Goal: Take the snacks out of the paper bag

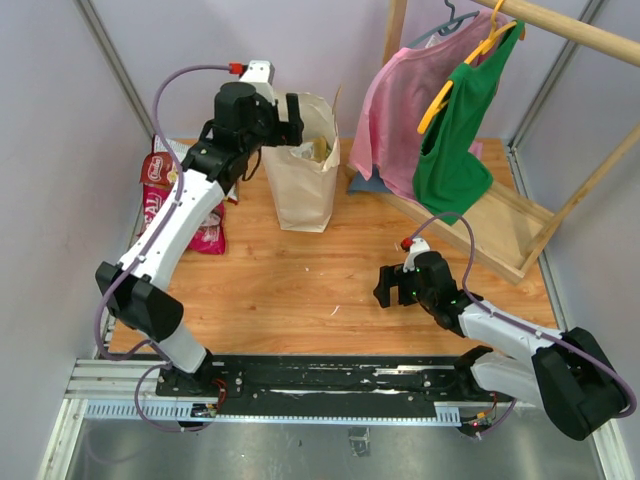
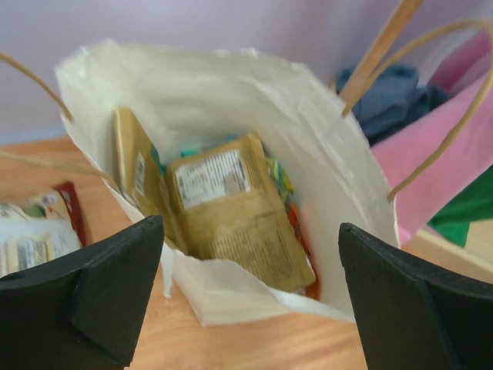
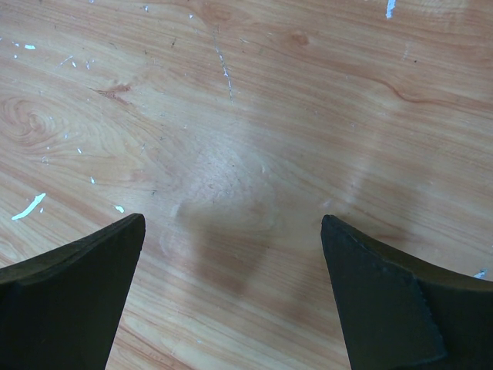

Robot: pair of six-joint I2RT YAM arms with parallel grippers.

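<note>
The paper bag (image 1: 305,170) stands upright at the upper middle of the top view, with tan snacks (image 2: 231,223) inside. The left fingers (image 2: 100,301) hang released at its mouth, grasping nothing. The right fingers (image 3: 69,301), also released, hover over the bench (image 3: 246,116) at lower right; red snacks (image 1: 205,235) lie at upper left
</note>
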